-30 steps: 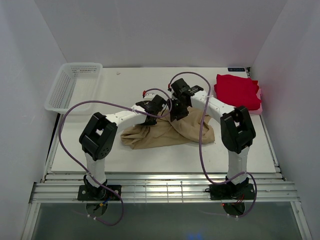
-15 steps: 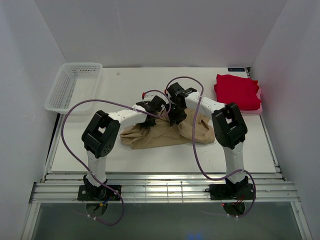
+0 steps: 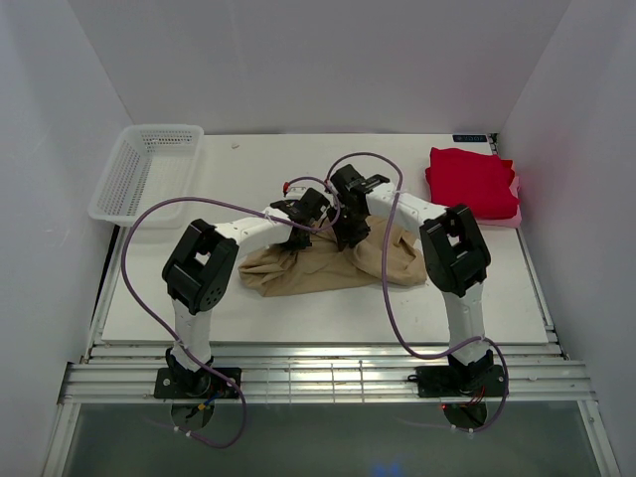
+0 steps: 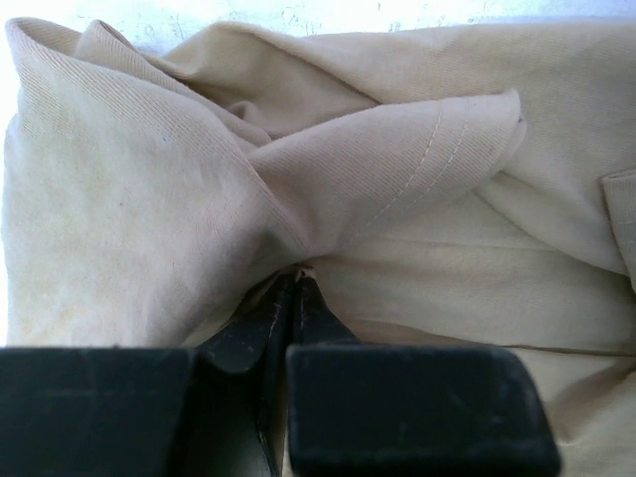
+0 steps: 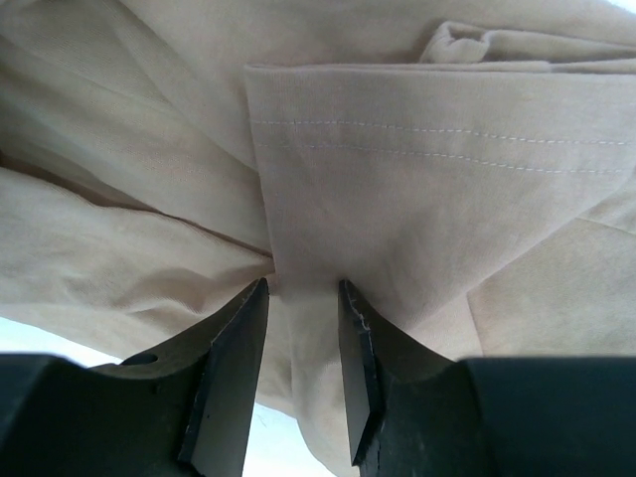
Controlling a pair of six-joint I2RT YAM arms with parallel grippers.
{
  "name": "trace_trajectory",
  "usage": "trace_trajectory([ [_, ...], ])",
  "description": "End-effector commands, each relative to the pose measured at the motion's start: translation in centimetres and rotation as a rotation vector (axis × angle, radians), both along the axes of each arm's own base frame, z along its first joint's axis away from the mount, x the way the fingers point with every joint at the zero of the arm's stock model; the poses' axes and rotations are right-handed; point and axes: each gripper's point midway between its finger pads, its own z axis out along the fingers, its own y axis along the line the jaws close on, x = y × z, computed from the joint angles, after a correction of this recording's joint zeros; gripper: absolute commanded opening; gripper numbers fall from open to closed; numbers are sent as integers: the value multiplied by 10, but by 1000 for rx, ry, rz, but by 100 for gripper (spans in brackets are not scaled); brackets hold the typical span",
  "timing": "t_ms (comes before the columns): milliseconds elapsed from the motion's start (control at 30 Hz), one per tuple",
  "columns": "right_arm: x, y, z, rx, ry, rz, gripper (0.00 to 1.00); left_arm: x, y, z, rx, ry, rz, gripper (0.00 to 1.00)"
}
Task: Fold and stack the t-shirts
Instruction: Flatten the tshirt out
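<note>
Shifted leftward over the last second: right arm, moving over the tan t-shirt (image 3: 328, 263) at mid tabletop (image 3: 298, 159). Left claw (image 4: 296, 283) pinched together on a raised fold of that shirt. Right claw (image 5: 303, 288) just over the same cloth, fingers held slightly apart with nothing gripped between them. Already folded and lying at the far right edge: red t-shirt (image 3: 472, 182). Judged early in the work: tan shirt crumpled, not yet spread flat, folded or stacked with the red. White mesh basket (image 3: 164, 129) far left, well apart from both arms.
</note>
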Motion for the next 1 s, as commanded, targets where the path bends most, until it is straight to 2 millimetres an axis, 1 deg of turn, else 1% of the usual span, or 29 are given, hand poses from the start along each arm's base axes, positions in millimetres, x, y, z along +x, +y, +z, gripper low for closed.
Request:
trace_trajectory([
  [0,-11,2,-12,-12,35,30,40,6,-3,17,-36,-39,8,13],
  [167,-13,1,-18,-20,51,29,39,5,-2,16,-34,-38,10,12],
  [233,-14,0,-21,-28,53,24,30,5,-2,17,-37,-38,11,11],
  [267,-13,0,-21,-31,50,23,24,5,-2,17,-36,-40,10,9],
  [300,-12,-1,-20,-37,42,18,14,5,-2,19,-36,-44,11,5],
  [367,-9,-2,-16,-41,26,14,10,6,-2,21,-37,-50,14,0],
  [433,-7,-4,-11,-53,19,10,9,7,-3,24,-42,-56,14,0],
  [467,-3,-2,-5,-51,3,12,9,8,-3,25,-45,-57,13,0],
  [500,-1,-3,-1,-62,-7,12,10,10,-5,30,-50,-66,13,0],
  [533,-3,-6,4,-73,6,14,10,11,-5,35,-55,-75,16,0],
  [567,8,-7,15,-89,-39,2,11,11,-5,41,-56,-77,13,0],
  [633,12,-7,30,-91,-60,6,13,17,-8,59,-72,-111,15,0],
  [667,16,-7,43,-85,-84,7,14,19,-7,71,-86,-133,16,0],
  [700,18,-6,48,-81,-97,14,18,25,-9,84,-101,-155,9,0],
  [733,19,-6,54,-77,-106,15,20,26,-11,91,-118,-162,3,0],
  [767,19,-7,58,-77,-108,14,22,28,-9,98,-126,-169,6,0],
  [833,19,-5,61,-64,-107,20,23,32,-11,109,-140,-185,6,0],
  [900,15,-4,56,-60,-91,21,23,31,-11,112,-148,-187,5,0],
  [967,11,-3,49,-53,-61,22,24,29,-11,110,-154,-176,5,0],
])
